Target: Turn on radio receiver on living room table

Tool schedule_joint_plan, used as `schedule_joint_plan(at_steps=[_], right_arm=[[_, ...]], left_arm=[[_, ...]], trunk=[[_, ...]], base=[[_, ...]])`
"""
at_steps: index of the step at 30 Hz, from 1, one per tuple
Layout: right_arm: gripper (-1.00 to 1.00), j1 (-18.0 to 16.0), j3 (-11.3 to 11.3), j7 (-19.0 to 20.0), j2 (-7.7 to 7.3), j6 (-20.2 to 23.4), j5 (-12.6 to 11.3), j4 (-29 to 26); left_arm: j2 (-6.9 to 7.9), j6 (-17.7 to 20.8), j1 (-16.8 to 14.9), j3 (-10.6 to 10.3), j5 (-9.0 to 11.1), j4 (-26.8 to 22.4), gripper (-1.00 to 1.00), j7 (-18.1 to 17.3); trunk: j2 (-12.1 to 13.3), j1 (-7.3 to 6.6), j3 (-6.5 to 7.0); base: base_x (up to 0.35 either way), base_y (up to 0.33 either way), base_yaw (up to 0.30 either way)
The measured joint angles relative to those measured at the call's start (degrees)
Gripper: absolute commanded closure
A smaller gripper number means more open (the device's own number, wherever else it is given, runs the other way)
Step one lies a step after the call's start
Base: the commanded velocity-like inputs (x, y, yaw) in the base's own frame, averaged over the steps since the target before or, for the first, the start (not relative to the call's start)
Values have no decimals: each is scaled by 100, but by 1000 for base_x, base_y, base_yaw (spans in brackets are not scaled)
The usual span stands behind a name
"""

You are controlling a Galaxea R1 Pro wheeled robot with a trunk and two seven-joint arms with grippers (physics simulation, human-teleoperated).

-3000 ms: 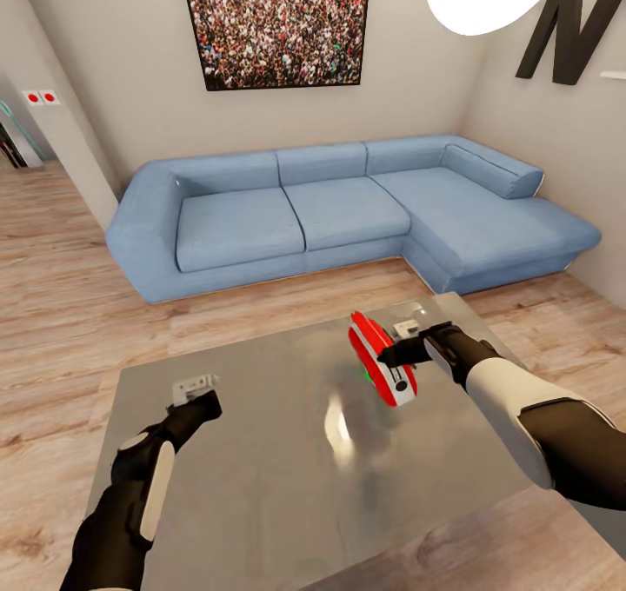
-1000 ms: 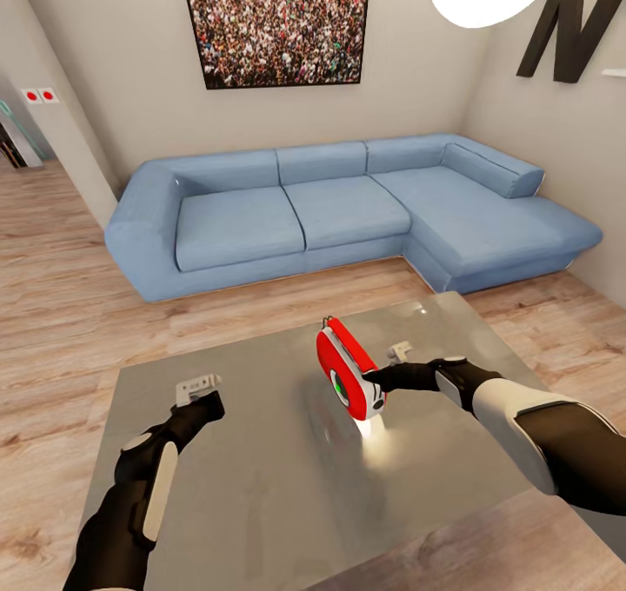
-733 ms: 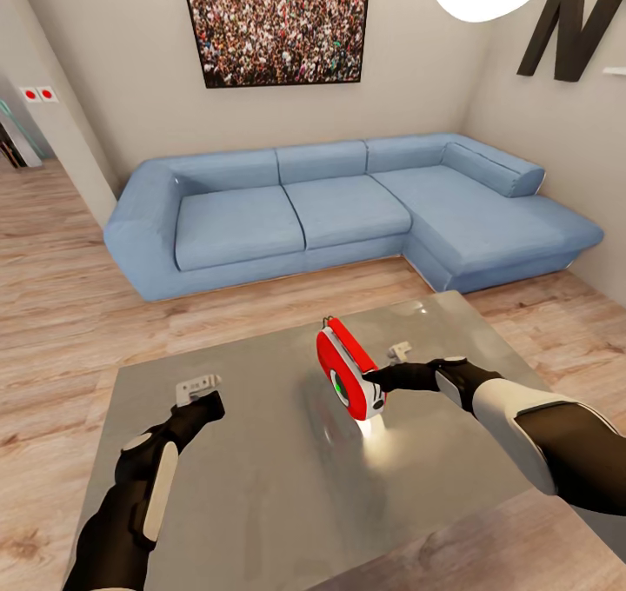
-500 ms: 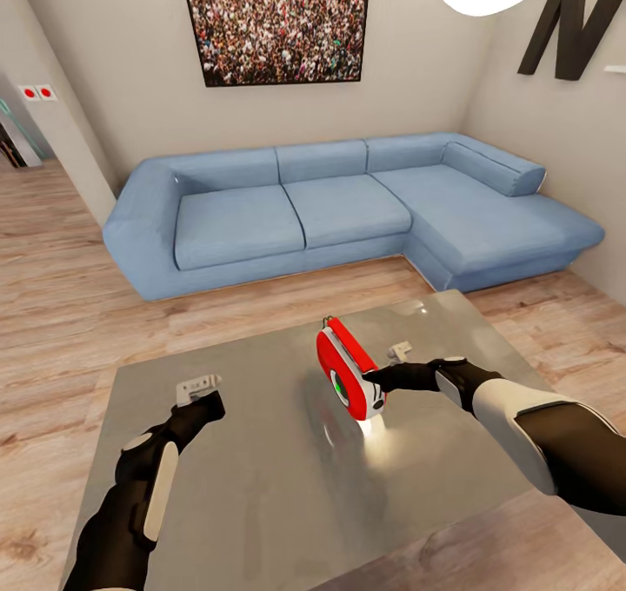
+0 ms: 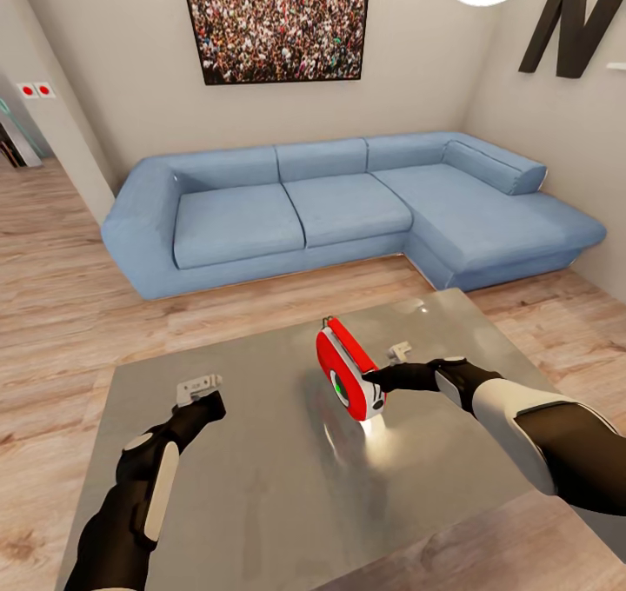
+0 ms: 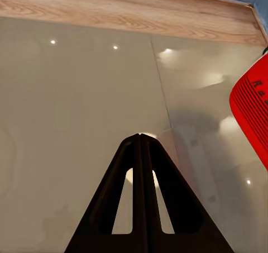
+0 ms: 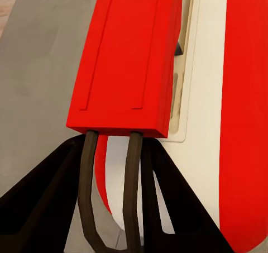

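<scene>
Radio receiver, red with a white edge band, sits tilted at centre frame above the glossy grey table, pinched at its lower corner by the right gripper. Lower left, the left gripper hovers over the tabletop with fingers pressed together, holding nothing. Behind stretches a blue sofa.

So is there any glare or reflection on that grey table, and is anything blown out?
Head view: bright glare patch on the table just below the radio, and a white overexposed blob at the top edge. Left wrist view: small light specks and soft reflections on the glossy top.
</scene>
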Motion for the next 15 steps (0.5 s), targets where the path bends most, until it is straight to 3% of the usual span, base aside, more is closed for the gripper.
schedule_joint_plan(at_steps=[12,15], right_arm=[[100,0,-4,3,13,0,2,-1],[100,0,-8,7,7,0,1,-1]], left_arm=[[-1,-5,0,-9,-9,5,100,8],[-1,-3,0,-7,-3,5,100,3]], trunk=[[-481,264,-215],[-483,264,-216]], base=[[0,0,0],[0,0,0]])
